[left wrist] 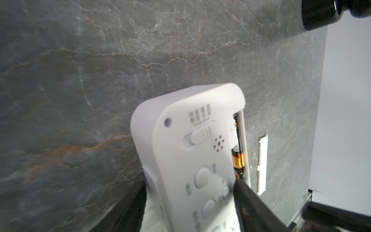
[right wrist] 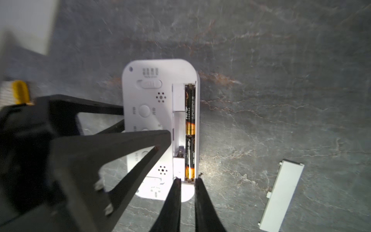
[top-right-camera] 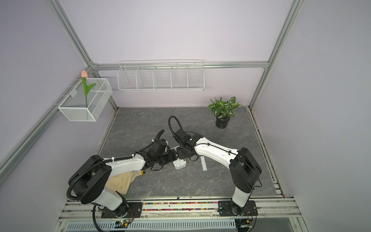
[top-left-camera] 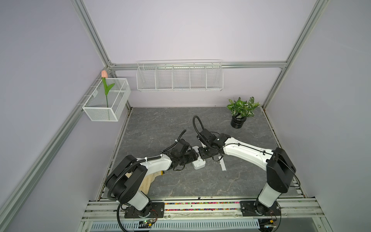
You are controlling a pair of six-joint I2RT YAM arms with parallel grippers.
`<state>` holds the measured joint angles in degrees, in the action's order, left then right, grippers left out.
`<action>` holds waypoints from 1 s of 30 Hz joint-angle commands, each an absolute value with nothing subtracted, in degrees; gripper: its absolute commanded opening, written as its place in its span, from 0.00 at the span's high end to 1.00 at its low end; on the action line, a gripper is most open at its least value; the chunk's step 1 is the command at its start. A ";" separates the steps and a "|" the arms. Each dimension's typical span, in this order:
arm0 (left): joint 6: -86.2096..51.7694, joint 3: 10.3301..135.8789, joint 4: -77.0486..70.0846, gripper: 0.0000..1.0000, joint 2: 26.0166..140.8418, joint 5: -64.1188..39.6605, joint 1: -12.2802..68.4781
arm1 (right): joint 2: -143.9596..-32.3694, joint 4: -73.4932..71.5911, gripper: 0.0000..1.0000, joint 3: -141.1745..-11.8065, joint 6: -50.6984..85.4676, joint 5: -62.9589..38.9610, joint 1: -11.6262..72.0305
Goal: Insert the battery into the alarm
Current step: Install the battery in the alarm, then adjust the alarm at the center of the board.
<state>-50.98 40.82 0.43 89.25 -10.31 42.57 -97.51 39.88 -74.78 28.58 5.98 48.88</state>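
Clamping the face-down alarm (right wrist: pixel 152 96) mid-bench (right wrist: pixel 281 80) with the left gripper (right wrist: pixel 144 122), for steadiness; holding the right gripper (right wrist: pixel 187 180) narrowly parted, empty, beside 2 seated batteries (right wrist: pixel 190 112).

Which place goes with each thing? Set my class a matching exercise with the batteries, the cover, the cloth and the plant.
Things:
1. batteries
2. cover
3. cloth
4. plant

Places:
A. partly under the left arm
B. far corner of the table
C. in the open slot of the alarm
D. flat on the table, apart from the alarm

Pairs: 1-C, 2-D, 3-A, 4-B
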 commanded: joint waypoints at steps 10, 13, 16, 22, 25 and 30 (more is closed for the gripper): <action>-49.01 46.43 9.07 0.30 83.56 -7.23 40.82 | -97.05 32.78 0.83 -66.26 30.23 4.27 46.24; -49.52 46.05 9.79 0.32 83.08 -6.73 39.44 | -98.46 31.72 0.86 -65.75 30.48 3.83 46.20; -49.90 45.83 11.43 0.37 83.28 -5.19 38.46 | -99.39 30.78 0.87 -65.20 30.67 3.87 46.24; -51.28 44.52 11.88 0.44 84.72 -2.52 37.27 | -100.71 29.36 0.88 -64.43 31.48 2.29 46.51; -51.49 44.47 11.68 0.46 86.11 -2.15 37.18 | -100.64 29.18 0.88 -64.16 31.98 2.33 47.22; -51.61 44.43 11.24 0.48 87.78 -1.33 36.88 | -99.61 29.14 0.88 -63.81 33.49 2.20 49.49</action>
